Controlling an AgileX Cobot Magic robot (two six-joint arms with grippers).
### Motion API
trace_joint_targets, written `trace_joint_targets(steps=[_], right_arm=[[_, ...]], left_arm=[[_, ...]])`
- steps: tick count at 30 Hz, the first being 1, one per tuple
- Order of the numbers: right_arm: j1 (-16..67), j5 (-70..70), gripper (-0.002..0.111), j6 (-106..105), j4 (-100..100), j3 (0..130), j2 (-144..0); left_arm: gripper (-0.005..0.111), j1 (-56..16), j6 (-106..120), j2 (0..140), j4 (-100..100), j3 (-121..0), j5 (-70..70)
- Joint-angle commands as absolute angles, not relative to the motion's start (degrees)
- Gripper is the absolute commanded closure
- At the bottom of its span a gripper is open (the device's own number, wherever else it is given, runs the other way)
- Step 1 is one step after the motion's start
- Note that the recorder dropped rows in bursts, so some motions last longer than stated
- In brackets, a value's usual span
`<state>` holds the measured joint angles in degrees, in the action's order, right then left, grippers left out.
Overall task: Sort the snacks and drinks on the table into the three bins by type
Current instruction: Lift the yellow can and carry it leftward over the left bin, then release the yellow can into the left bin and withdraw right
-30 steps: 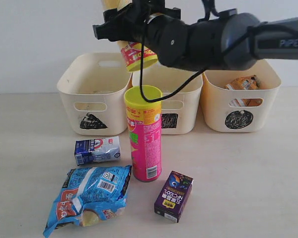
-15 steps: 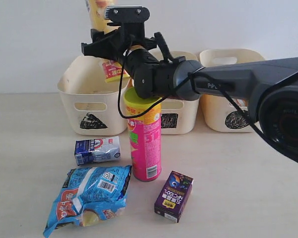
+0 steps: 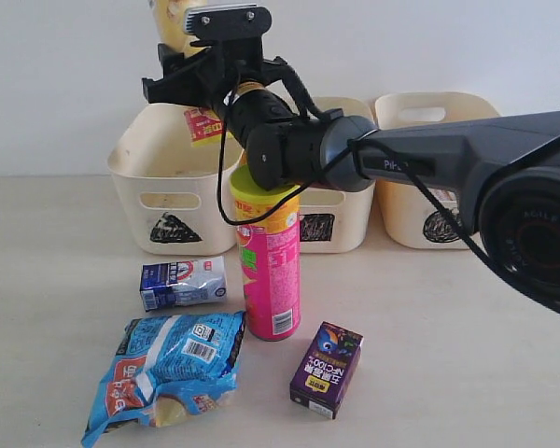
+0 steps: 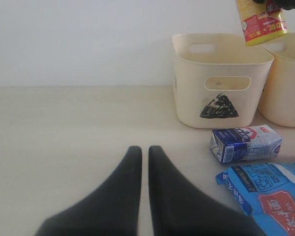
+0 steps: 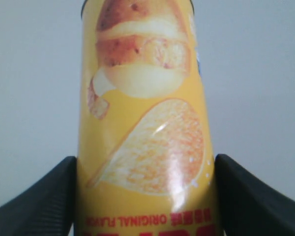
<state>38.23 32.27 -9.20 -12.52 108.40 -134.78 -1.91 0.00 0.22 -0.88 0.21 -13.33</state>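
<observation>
right gripper (image 5: 145, 196) clamps yellow canister (image 5: 142, 98)

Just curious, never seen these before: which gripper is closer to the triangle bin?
The right. The right gripper holds the yellow canister just above the triangle bin; the left gripper, shut, sits low over the table, a stretch away.

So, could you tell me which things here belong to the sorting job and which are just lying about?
Job: yellow canister, held by the right gripper; pink canister; blue carton; purple carton; blue bag; triangle bin; square bin; circle bin.
Just there: table; wall. No stray items show.
</observation>
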Motion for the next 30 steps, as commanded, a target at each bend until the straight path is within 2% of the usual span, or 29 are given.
trace_joint_targets(steps=[1, 7, 9, 11, 15, 16, 17, 28, 30], right_arm=[[38.54, 30.88, 0.108, -10.17, -12.21, 108.10, -134.92], [38.92, 30.39, 0.108, -12.31, -12.07, 108.10, -134.92], [38.92, 30.25, 0.104, -12.31, -12.07, 108.10, -134.92], [38.92, 30.25, 0.090, -12.31, -12.07, 108.10, -134.92], [38.92, 30.15, 0.039, -12.31, -12.07, 108.10, -134.92], [38.92, 30.15, 0.028, -12.31, -12.28, 108.10, -134.92], [38.92, 30.15, 0.023, -12.46, -12.81, 108.10, -134.92], [38.82, 22.81, 0.024, -15.81, -15.92, 108.10, -130.76], [38.70, 19.66, 0.027, -17.61, -18.15, 108.10, -129.60]], left_arm=[[0.103, -1.78, -0.39, 0.00, -1.26, 0.00, -12.91], [0.103, -1.78, -0.39, 0.00, -1.26, 0.00, -12.91], [0.103, -1.78, -0.39, 0.00, -1.26, 0.00, -12.91], [0.103, -1.78, -0.39, 0.00, -1.26, 0.00, -12.91], [0.103, -1.78, -0.39, 0.00, -1.26, 0.00, -12.91], [0.103, -1.78, -0.39, 0.00, -1.26, 0.00, -12.91], [0.103, -1.78, -0.39, 0.00, -1.26, 0.00, -12.91], [0.103, -1.78, -0.39, 0.00, -1.26, 0.00, -12.91], [0.103, -1.78, -0.39, 0.00, -1.26, 0.00, -12.91]])
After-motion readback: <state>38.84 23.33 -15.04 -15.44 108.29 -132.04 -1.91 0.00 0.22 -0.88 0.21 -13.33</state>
